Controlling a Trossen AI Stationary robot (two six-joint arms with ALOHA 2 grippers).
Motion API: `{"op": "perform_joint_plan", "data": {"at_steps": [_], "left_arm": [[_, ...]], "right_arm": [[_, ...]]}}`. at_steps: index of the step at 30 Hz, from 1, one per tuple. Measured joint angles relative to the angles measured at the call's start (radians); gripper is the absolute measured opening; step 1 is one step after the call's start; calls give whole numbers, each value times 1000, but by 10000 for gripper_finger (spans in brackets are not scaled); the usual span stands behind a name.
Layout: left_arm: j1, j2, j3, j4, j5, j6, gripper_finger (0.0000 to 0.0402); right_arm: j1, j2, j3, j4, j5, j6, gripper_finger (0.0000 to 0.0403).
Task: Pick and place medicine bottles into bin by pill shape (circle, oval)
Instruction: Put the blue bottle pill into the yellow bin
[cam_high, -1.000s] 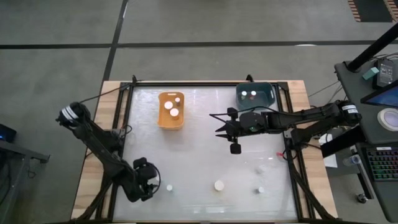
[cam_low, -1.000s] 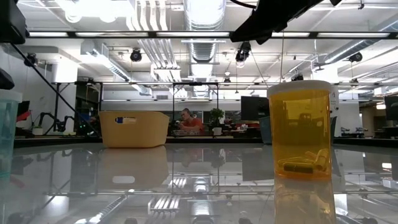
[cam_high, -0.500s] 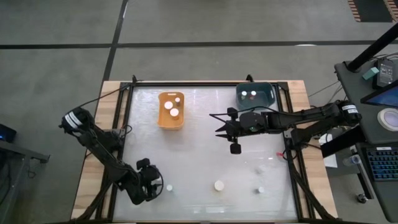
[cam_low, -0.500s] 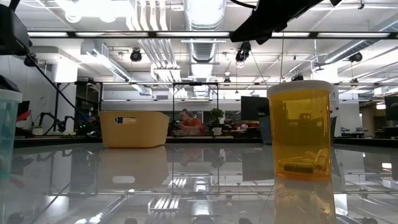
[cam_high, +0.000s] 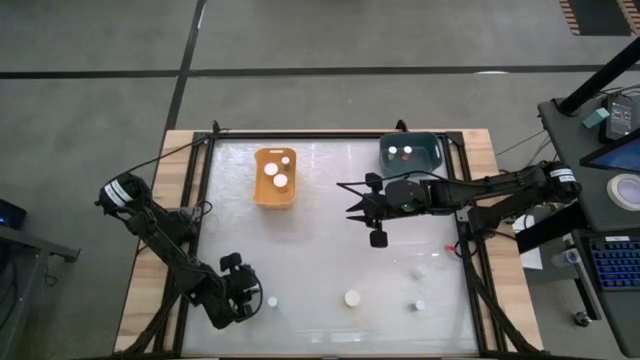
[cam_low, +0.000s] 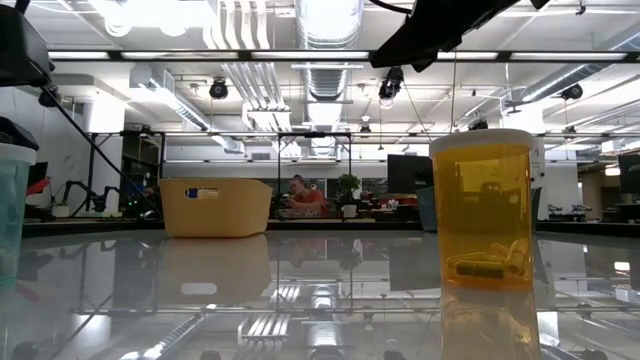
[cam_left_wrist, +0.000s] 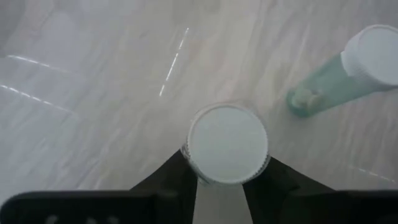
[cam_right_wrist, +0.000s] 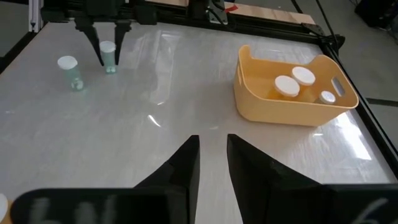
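Observation:
A small green-tinted medicine bottle (cam_left_wrist: 228, 143) with a white cap stands upright on the table near its front left (cam_high: 272, 300). My left gripper (cam_high: 260, 299) is shut on it. A second green-tinted bottle (cam_left_wrist: 348, 68) stands a little way off. Other bottles (cam_high: 352, 297) (cam_high: 418, 305) (cam_high: 418, 270) stand along the front. An orange one (cam_low: 482, 210) shows oval pills inside. My right gripper (cam_high: 347, 201) hangs slightly open above the table's middle, holding nothing. My left gripper pinches the bottle between its two fingers (cam_left_wrist: 181, 169), just below the white cap (cam_left_wrist: 205, 171), one finger on either side. The fingers slant down at it from the table's left side. The bottle stands upright with its base on the table.
A yellow bin (cam_high: 275, 195) holding three white-capped bottles stands at the far middle-left. A teal bin (cam_high: 432, 150) with bottles stands at the far right. Bare table lies between the bins and the front row of bottles.
My left gripper has moved toward the table's right edge and a little down, up to the green-tinted bottle, and now has it between its fingers. The bottle has stayed where it stood.

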Motion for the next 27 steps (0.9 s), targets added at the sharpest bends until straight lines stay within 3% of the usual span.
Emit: {"op": "perform_joint_plan", "data": {"at_steps": [7,14,21,27], "left_arm": [[16,-47,5,-32,1,3,79],[101,-193,14,-96,0,83,81],[251,-335,30,-89,-4,310,82],[389,-375,41,19,-7,558,82]], "right_arm": [[0,1,0,7,0,0,71],[0,10,0,55,0,-5,75],[0,65,1,118,0,1,75],[0,159,2,237,-16,61,82]]}}
